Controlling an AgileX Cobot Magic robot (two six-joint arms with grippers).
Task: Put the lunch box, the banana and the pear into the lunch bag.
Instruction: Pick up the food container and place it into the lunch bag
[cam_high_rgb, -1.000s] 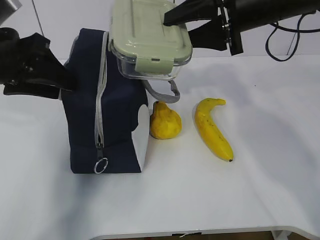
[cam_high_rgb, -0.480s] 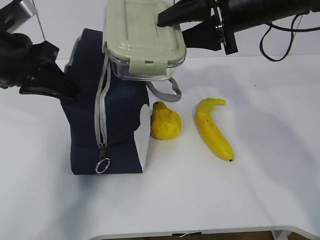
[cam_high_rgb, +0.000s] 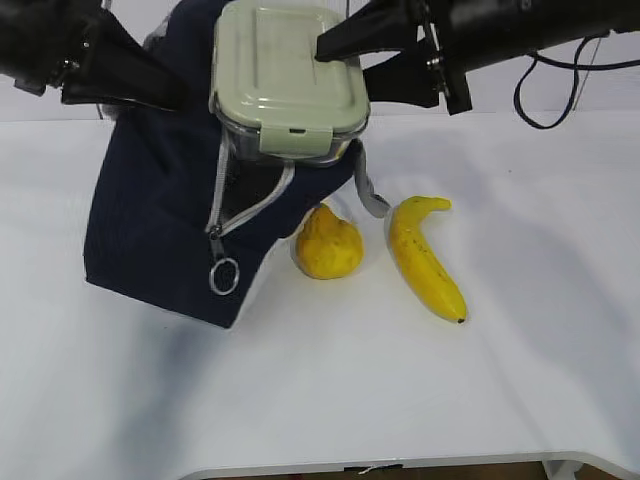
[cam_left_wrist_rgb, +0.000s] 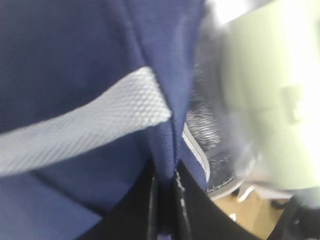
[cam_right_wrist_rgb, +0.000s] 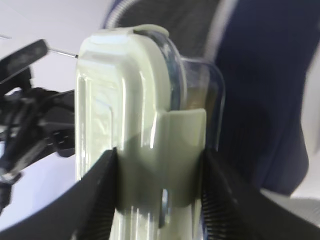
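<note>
Right gripper (cam_right_wrist_rgb: 159, 200): mine, jaws clamped on the short end of the lunch box (cam_high_rgb: 288, 80), one finger on the sage lid, the other under the clear base. The box hangs lid toward the exterior camera, directly above the gap in the bag's zipper.

Left gripper (cam_left_wrist_rgb: 165, 200): mine, jaws pinched together on a fold of navy fabric at the lunch bag's upper edge, just below the grey webbing handle (cam_left_wrist_rgb: 85, 130). In the exterior view this arm sits at the bag's top left and the bag leans toward the right, mouth facing the box.

Lunch bag (cam_high_rgb: 150, 220): tilted, zipper parted along its upper length, ring pull (cam_high_rgb: 225, 275) dangling low. Dark interior visible beneath the box; how wide the mouth stands I cannot tell.

Pear (cam_high_rgb: 326, 243): on the table, just beside the bag's lower right corner.

Banana (cam_high_rgb: 425, 258): on the table, to the right of the pear, apart from it.

Handling note, as I judge it: hold the fabric taut and high so the mouth gapes, lead the box in by its free short end, aligned with the zipper line, and release only once the bag's floor bears it. Risk: a lid clip catching the zipper edge.
</note>
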